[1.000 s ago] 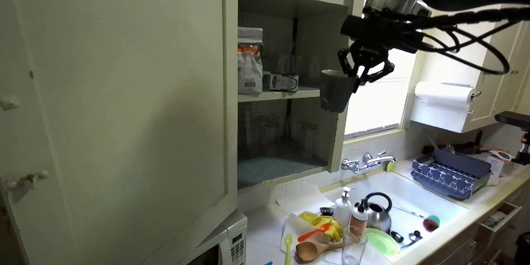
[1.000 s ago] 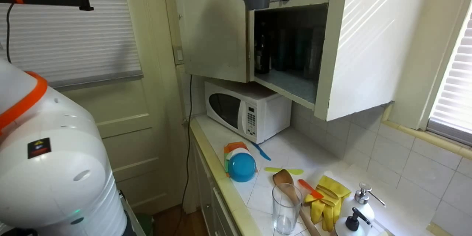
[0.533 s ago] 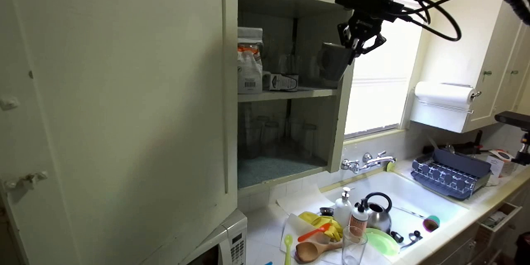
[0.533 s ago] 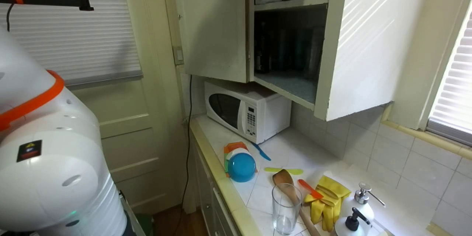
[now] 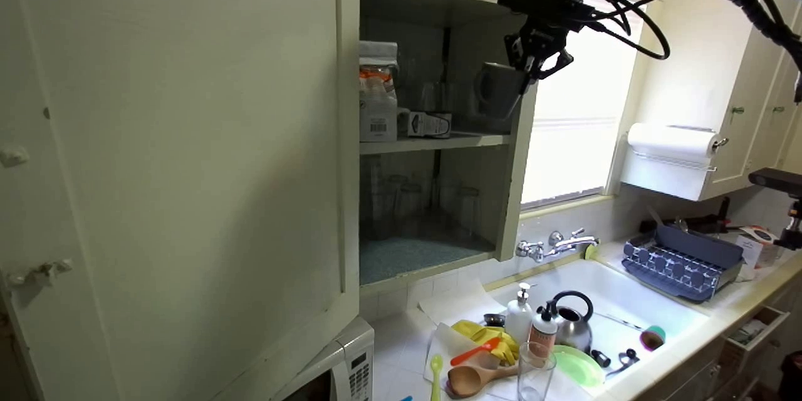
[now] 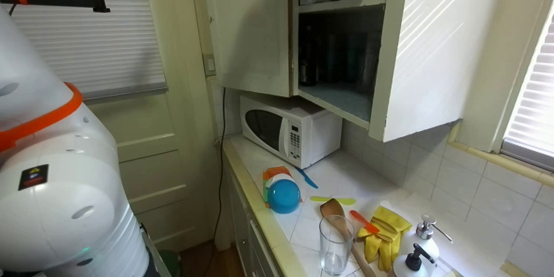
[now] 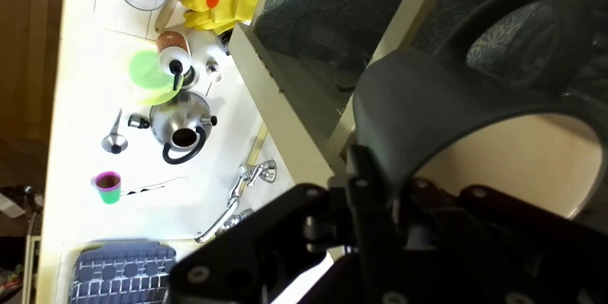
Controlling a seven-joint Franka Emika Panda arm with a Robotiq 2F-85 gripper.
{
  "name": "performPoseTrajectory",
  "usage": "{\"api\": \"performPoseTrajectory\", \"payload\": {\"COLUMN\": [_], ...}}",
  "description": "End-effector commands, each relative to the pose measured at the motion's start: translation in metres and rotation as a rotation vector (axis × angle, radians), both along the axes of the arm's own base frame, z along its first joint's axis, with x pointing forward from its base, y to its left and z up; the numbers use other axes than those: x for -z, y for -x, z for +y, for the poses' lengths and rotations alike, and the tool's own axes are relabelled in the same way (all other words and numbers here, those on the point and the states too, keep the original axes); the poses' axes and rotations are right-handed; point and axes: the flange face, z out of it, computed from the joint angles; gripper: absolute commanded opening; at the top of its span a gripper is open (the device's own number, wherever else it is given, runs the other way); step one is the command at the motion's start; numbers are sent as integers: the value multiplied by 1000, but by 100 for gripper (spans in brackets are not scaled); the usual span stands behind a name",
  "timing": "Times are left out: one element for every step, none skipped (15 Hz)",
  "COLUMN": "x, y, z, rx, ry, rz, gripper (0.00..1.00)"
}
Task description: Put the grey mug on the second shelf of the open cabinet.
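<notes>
In an exterior view, the gripper [image 5: 527, 79], upper right, pinches the grey mug [image 5: 497, 93] by its wall at the mouth of the open cabinet [image 5: 511, 213], higher than the shelf [image 5: 438, 145] with 1 white bag [image 5: 378, 97]; how far inside, I cannot tell. In an exterior view, a white microwave [image 6: 294, 138] stands on the bench [image 6: 352, 177] at centre. In the wrist view, the mug tilts across the right; a kettle [image 7: 173, 111] stands left.

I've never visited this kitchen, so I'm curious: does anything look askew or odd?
Yes. The grey mug is tilted, held at its rim in the gripper, where you'd expect a mug upright. A cup in the sink seems tipped over, and a drawer nearby is pulled out rather than shut.
</notes>
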Motion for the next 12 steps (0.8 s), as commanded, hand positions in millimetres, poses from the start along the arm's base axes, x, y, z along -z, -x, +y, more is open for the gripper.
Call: {"api": "performPoseTrajectory", "payload": {"x": [3,5,9,12,15,19,22,24,25,25,25,24], "y": [-9,-13,-20,-26,-33,-40,-46,-52,-56,-60,-63,-65], "z": [2,3,3,4,4,4,4,4,4,3,4,3], "rx": [14,20,26,28,34,37,42,48,53,56,55,52], "ry": [-14,-22,-27,-33,-39,-45,-49,-56,-61,-62,-66,-65], "rz": [20,32,38,47,55,60,59,58,57,47,45,27], "gripper": [2,2,2,2,2,2,2,2,2,2,2,2]}}
